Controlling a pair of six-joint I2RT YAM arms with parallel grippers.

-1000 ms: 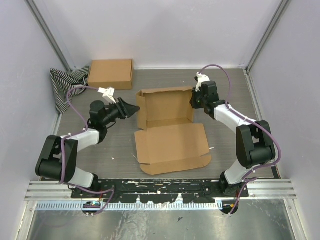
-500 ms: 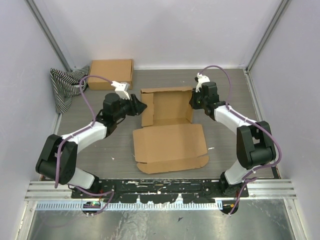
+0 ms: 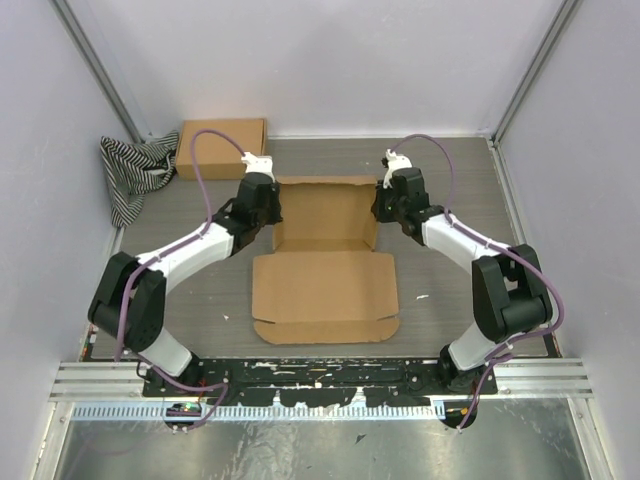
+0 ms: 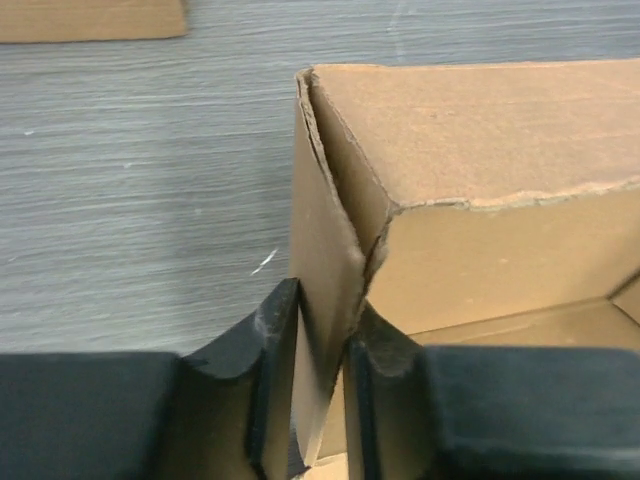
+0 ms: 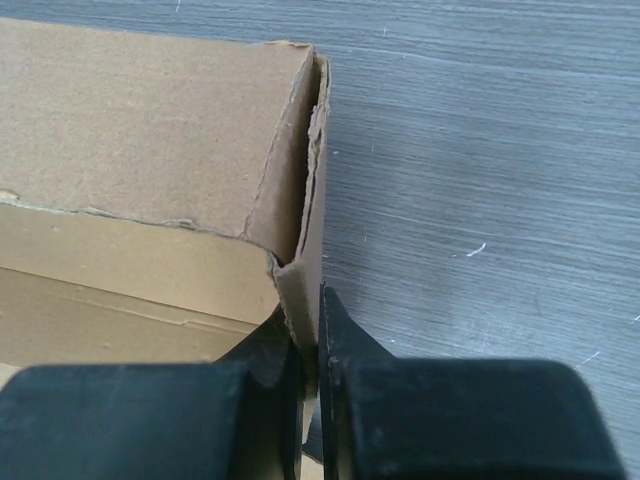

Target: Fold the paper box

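Plain brown paper box [image 3: 322, 290]; a second brown box [image 3: 222, 147] far left; black-and-white striped cloth [image 3: 135, 172] beside it; grey wood-grain desk [image 3: 445, 310]; white-and-black arms [image 3: 188, 256], purple cables [image 3: 200, 190].

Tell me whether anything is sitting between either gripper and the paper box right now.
Nothing visible. The left gripper pinches the left wall of the paper box, and the right gripper pinches its right wall. The second box and striped cloth lie apart in the far left corner.

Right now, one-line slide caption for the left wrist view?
Left gripper jaws pinching a raised side wall of the paper box on the grey table.
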